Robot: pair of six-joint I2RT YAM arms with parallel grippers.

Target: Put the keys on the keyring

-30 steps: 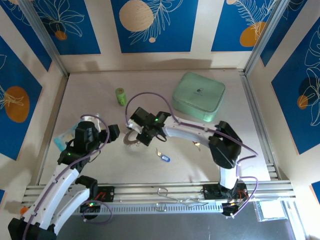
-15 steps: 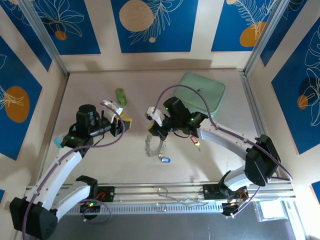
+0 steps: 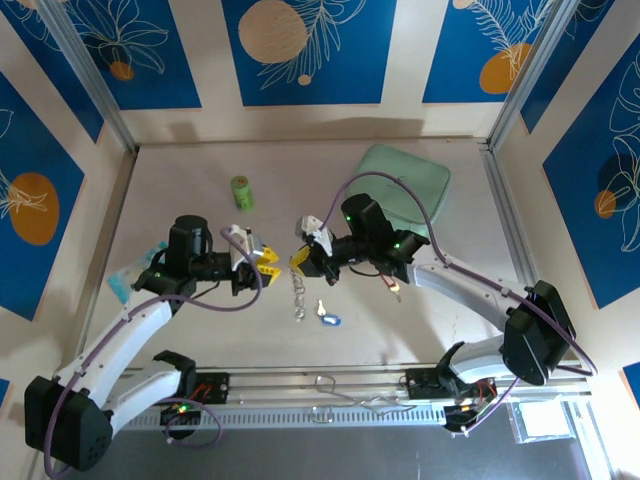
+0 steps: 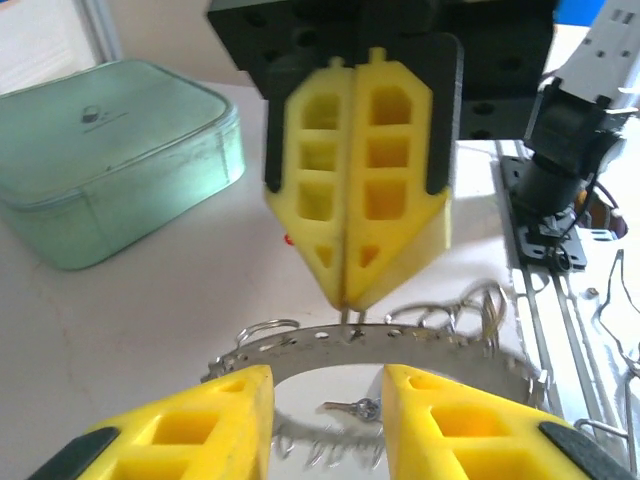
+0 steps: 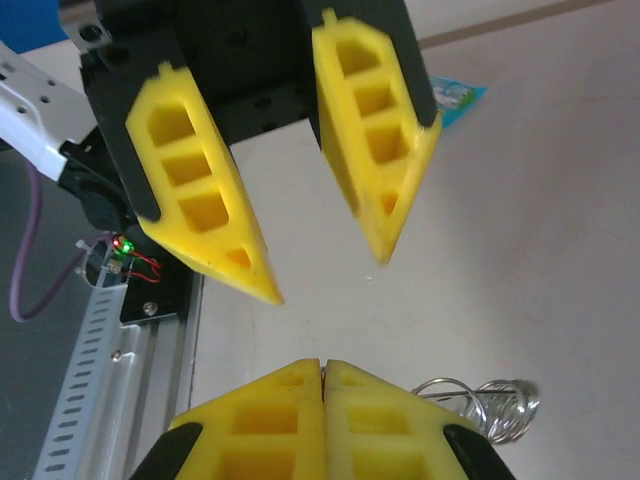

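Note:
The keyring [image 3: 298,294], a thin metal ring fringed with small silvery pieces, hangs edge-on from my right gripper [image 3: 298,263], which is shut on its top. In the left wrist view the shut yellow fingertips [image 4: 350,280] pinch the ring's band [image 4: 400,343]. My left gripper [image 3: 265,261] faces it from the left, open, its fingers [image 4: 200,430] just short of the band with nothing between them. The blue-tagged key [image 3: 328,318] lies on the table below the ring. The red-tagged key [image 3: 391,286] lies right of it, under the right arm.
A mint-green case [image 3: 400,185] sits at the back right. A small green cylinder [image 3: 241,192] stands at the back left. A teal packet [image 3: 125,282] lies near the left wall. The metal rail [image 3: 330,380] runs along the near edge.
The left gripper has moved right, up to the right gripper, and its jaws have narrowed. The right gripper has risen with the keyring, which now hangs edge-on.

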